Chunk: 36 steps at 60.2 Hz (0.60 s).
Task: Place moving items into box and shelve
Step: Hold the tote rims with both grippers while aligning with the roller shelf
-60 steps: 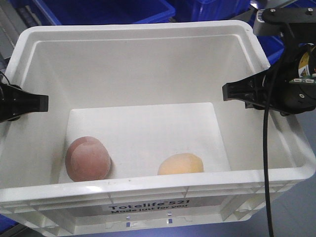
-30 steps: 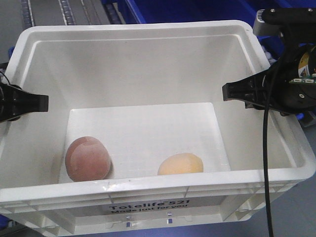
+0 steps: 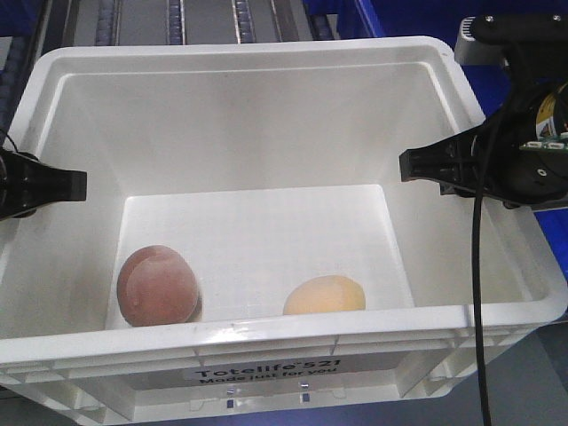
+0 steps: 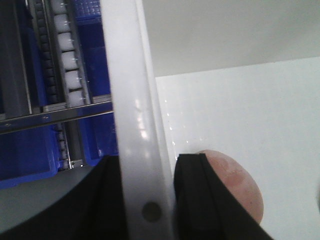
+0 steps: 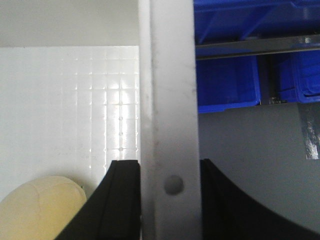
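Note:
The white box [image 3: 240, 55] fills the front view, and both moving items lie on its floor. The reddish-brown one [image 3: 157, 285] is at front left, the pale yellow one [image 3: 325, 295] at front middle. My left gripper [image 3: 40, 189] is shut on the box's left rim and my right gripper [image 3: 461, 169] on its right rim. In the left wrist view the gripper [image 4: 147, 165] clamps the rim [image 4: 127, 75], with the reddish item [image 4: 237, 185] just inside. In the right wrist view the gripper [image 5: 170, 167] pinches the rim [image 5: 170, 75], with the yellow item [image 5: 42, 207] below left.
Grey roller rails [image 3: 177, 19] run behind the box, with blue bins [image 3: 404, 16] at back right. Beside the box's left wall are white rollers [image 4: 65, 55] and a blue bin [image 4: 30, 160]. Outside the right wall are blue bins [image 5: 227, 85] above grey floor [image 5: 250, 165].
The background behind the box has slid right: the blue bins have moved to the top right of the view and roller rails have come in. Box, items and both grips look unchanged.

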### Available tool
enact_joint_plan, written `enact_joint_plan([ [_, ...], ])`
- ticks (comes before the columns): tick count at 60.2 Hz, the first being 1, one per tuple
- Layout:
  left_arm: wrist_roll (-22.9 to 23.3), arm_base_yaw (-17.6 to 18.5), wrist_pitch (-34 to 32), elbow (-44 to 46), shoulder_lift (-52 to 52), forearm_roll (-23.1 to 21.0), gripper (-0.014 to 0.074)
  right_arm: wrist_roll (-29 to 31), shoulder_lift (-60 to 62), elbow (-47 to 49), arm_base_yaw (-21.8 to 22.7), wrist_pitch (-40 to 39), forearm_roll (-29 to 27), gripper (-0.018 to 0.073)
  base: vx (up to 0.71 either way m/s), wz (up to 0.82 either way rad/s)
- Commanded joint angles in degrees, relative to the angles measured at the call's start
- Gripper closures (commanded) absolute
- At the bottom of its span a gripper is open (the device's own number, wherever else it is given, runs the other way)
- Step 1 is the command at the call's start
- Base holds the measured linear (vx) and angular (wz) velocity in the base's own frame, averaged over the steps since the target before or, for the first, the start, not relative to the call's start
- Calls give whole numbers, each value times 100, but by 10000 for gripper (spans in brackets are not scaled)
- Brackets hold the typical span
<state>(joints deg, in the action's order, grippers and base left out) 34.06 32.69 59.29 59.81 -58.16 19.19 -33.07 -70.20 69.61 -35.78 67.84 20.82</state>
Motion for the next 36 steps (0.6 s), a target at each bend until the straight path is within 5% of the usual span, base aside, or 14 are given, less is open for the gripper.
enact_joint_plan([
  [1,-72,23,-590,201,158,315,502,-45,193,211,23,-370,532,464,10,40],
  [36,-72,23,-590,201,158,315,502,-45,193,211,23,-370,532,464,10,33],
])
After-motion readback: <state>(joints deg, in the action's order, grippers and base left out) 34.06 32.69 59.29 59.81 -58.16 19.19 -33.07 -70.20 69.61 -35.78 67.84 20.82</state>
